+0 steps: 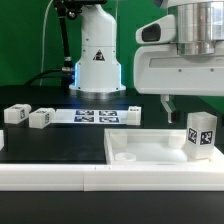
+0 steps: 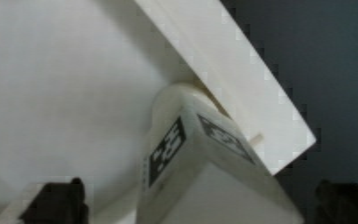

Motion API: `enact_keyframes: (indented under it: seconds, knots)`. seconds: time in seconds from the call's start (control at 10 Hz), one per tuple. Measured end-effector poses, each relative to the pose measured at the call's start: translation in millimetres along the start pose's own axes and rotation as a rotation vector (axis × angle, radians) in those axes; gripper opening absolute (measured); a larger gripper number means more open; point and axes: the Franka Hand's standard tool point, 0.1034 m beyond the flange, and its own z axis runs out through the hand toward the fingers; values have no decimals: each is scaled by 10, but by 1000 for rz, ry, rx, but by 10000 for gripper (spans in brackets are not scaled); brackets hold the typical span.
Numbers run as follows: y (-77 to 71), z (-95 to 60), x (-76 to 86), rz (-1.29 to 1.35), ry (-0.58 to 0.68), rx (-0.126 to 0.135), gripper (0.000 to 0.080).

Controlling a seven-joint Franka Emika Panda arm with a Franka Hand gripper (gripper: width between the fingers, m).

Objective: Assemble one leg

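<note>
A leg (image 1: 201,135), a small white post with a black-and-white tag, stands upright at a corner of the large flat white board (image 1: 150,150) on the exterior view's right. My gripper (image 1: 198,105) hangs just above that leg, and one dark finger (image 1: 168,104) shows to the leg's left. In the wrist view the leg (image 2: 197,150) rises from the board (image 2: 69,100) toward the camera, between my two dark fingertips (image 2: 55,202). The gripper (image 2: 199,205) is open, its fingers wide apart and clear of the leg.
Two loose legs (image 1: 15,115) (image 1: 41,119) lie on the black table at the exterior view's left. The marker board (image 1: 95,115) lies behind the middle, with another small white part (image 1: 129,115) at its right end. The robot base (image 1: 97,60) stands at the back. A white bar (image 1: 60,177) runs along the front.
</note>
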Motion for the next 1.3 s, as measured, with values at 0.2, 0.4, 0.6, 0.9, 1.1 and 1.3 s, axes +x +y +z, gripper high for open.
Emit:
enact_keyframes:
  seconds: [0.2,0.4,0.6,0.9,1.1,1.3]
  knots:
    - [-27,4,-22,-166,-3,2,648]
    - [-34,20,-52,-335,-4,2,648]
    - [-29,19,-46,-468,4,-18,648]
    - [2,37,-3,-666,88,-32,648]
    - [-2,42,-5,-668,88,-33,526]
    - [3,43,-2,-667,88,-33,289]
